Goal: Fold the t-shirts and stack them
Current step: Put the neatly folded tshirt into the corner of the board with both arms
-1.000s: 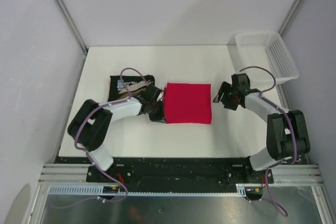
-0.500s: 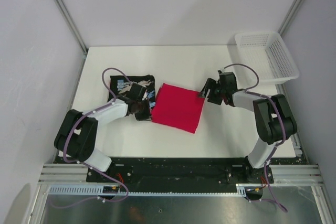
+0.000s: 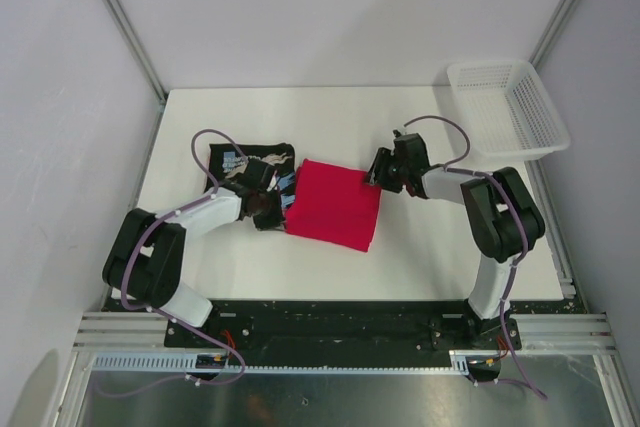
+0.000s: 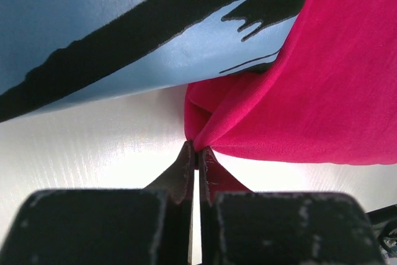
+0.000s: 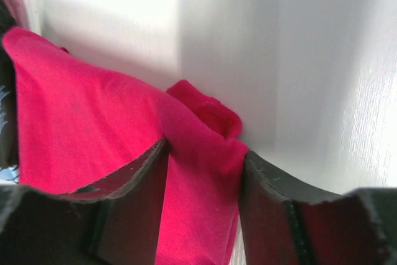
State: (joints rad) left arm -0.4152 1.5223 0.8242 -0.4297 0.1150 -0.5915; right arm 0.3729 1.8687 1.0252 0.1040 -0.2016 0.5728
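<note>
**A:** Where is the crimson t-shirt (image 3: 332, 215) found?

**B:** It is seen folded at the middle of the top view, on the table (image 3: 430, 247). Its left edge is against the black t-shirt (image 3: 248, 159), which lies folded up and to the left of it.

**A:** How is it held?

**B:** The left pincer (image 4: 197, 151) is clenched on a small pinch of the crimson edge. The right pincer (image 5: 205, 153) is set around the upper right corner, 1 jaw on each side with cloth between. A firm bite is not yet made there.

**A:** What is called for if the step is to be done well?

**B:** Stacking appears to be in hand. A full bite through all layers should be secured on the right before anything is lifted, since only a thin tuck is held on the left. The 2 held points should be raised level and carried together towards the upper left, so that the fold is not opened. The crimson square should then be laid on the black one with edges matched.
</note>
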